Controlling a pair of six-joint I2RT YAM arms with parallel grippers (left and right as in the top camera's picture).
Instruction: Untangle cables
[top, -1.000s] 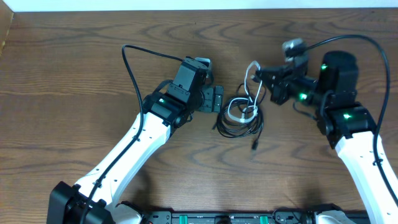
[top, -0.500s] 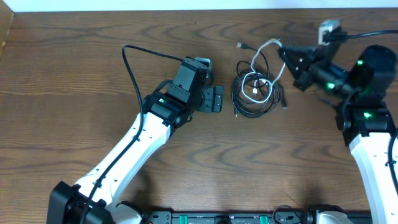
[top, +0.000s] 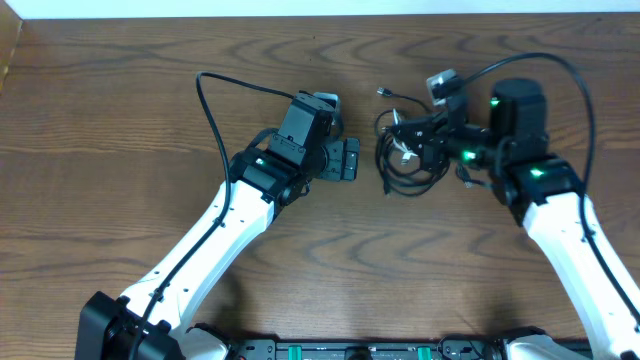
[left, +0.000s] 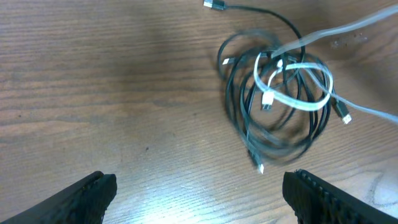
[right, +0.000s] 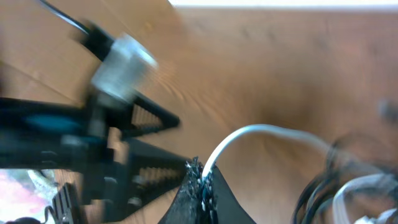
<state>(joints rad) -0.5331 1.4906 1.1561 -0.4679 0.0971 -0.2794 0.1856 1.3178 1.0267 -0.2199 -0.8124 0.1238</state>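
The cables lie in one tangle on the table between my two grippers. Two black cables (top: 420, 178) form loose loops (left: 249, 118), and a white cable (left: 297, 93) threads through them. One black plug end (top: 383, 93) trails toward the far side. My right gripper (top: 402, 132) is shut on the white cable (right: 249, 132), which arcs away from its tips (right: 202, 180) toward the black loops (right: 314, 186). My left gripper (top: 350, 160) stands open just left of the tangle, with only bare wood between its fingers (left: 93, 193).
Thicker black cords (top: 215, 95) run from both arms above the table. My left arm (top: 250, 200) shows blurred on the left of the right wrist view. The wooden table's (top: 120, 120) far edge lies well behind the tangle.
My right gripper swung up and right with the white cable, then back left over the tangle. The tangle shifted toward the far side and its loops rearranged. The left arm stayed still.
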